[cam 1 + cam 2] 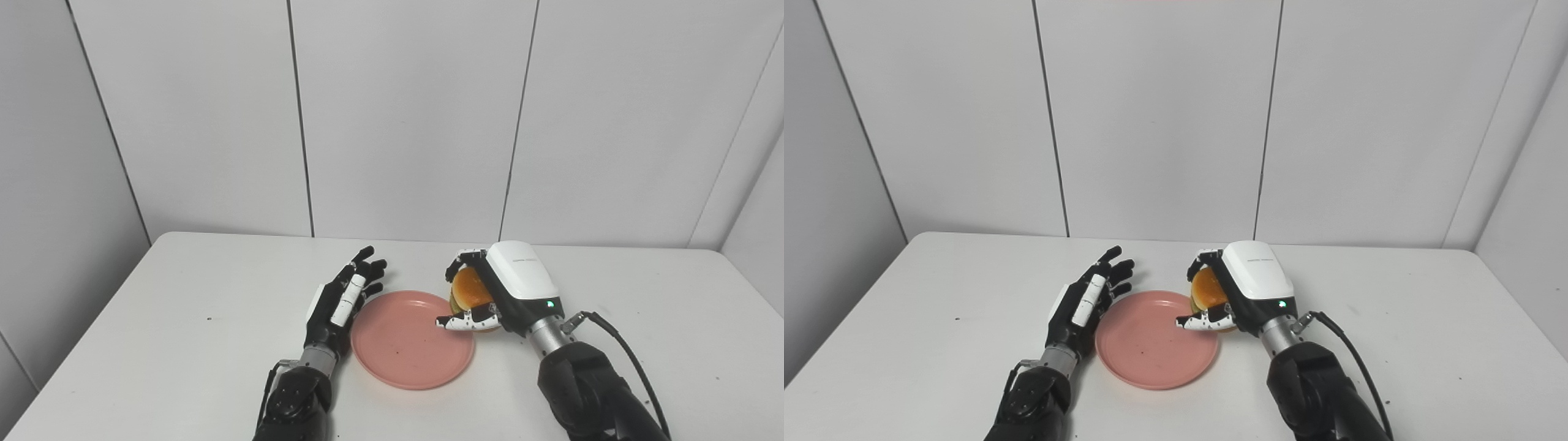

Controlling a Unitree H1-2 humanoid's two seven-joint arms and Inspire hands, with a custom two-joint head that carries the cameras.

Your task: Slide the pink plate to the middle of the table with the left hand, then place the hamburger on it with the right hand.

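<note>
The hamburger (470, 288) can fall beside the pink plate (411, 349) if the right hand (490, 294) lets go too early, because the hand, pinching it between fingers and thumb, is only at the plate's right rim. The plate lies mid-counter; the left hand (343, 300), fingers spread and empty, stands at its left rim.

Pink plate (411, 349), orange-brown hamburger (470, 289), white table (184, 318), black-and-white hands.
</note>
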